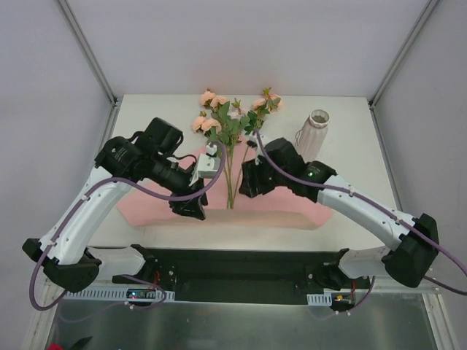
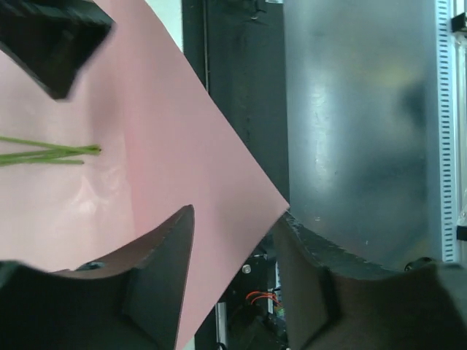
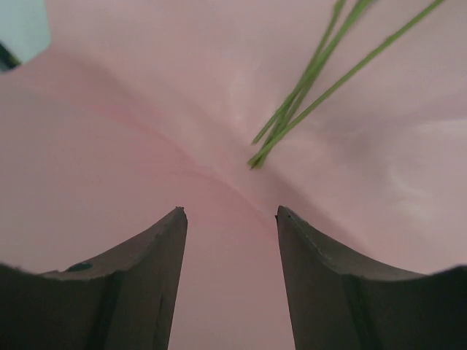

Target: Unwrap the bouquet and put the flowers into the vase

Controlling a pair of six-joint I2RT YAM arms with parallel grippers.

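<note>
Closest to my wrist lenses are my own dark fingers. My left pincer (image 2: pixel 236 215) stands spread with nothing pinched, its gap over the near edge of the pink paper (image 2: pixel 146 109), where a corner of the sheet juts toward the right of that frame. My right pincer (image 3: pixel 230 210) is likewise spread and empty, hovering over a creased stretch of the same sheet. Just past its tips, up and slightly right in that view, lie the cut ends of the green stems (image 3: pixel 306 95), bunched together and running off toward the upper right corner. From my left wrist those same ends poke in from the left edge, apart from my fingers, so I judge the left pincer to be the farther one. From above, the stems run almost straight up the middle of the frame, off the paper to the flowers (image 1: pixel 226 120), whose peach blooms and leaves spread at top centre on the table (image 1: pixel 146 109). My right pincer sits just right of the stems' lower part, and the left one lower left of their ends. Farthest off, at upper right, is the vase (image 1: pixel 314 131), apart from the blooms and on my right arm's side. The paper does not lie flat, and I reckon the next grab must close across that bottom-to-top axis, and the right arm is better placed for it.
</note>
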